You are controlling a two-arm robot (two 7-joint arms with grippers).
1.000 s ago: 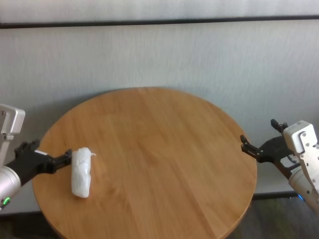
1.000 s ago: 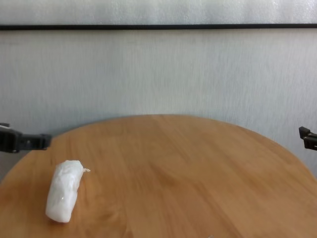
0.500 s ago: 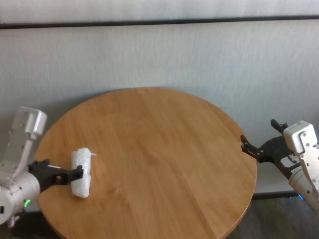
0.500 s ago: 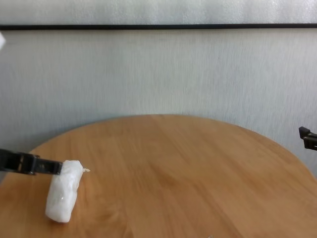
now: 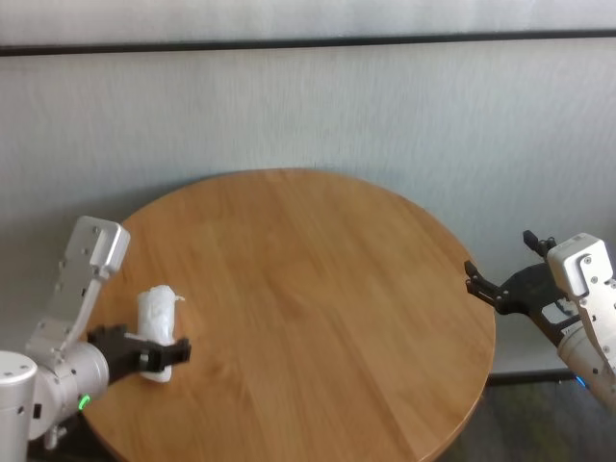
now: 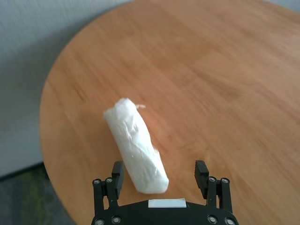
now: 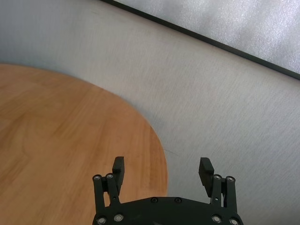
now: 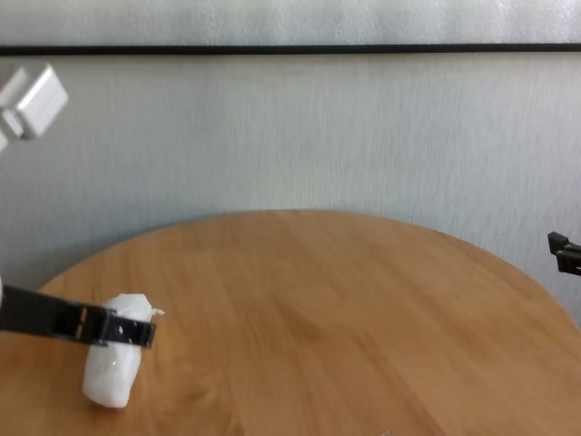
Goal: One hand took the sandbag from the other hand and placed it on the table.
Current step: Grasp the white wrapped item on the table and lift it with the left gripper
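Swinging in from the worktop's left rim over the past second, the left hand (image 5: 159,354) now reaches across the near end of the sandbag (image 5: 157,330), where earlier it sat off beside the bag's flank. The sandbag itself has not shifted: it lies flat on the round wooden worktop (image 5: 318,289) near the left edge, its pinched tip pointing away from the hand. In the left wrist view, the hand (image 6: 161,173) is spread wide, one finger (image 6: 117,172) just beside the bag's (image 6: 136,143) near end and the other well clear on bare wood (image 6: 211,84), so the bag sits off-centre in the gap, nearer one finger; nothing is gripped. From the chest view the black fingers (image 8: 123,329) cross in front of the white bag (image 8: 113,368). A green light glows on the left wrist. Off the worktop's far right rim, the right hand (image 5: 496,289) has stayed where it was, parked beyond the edge and well apart from the bag, its fingers (image 7: 118,168) also spread wide and empty.
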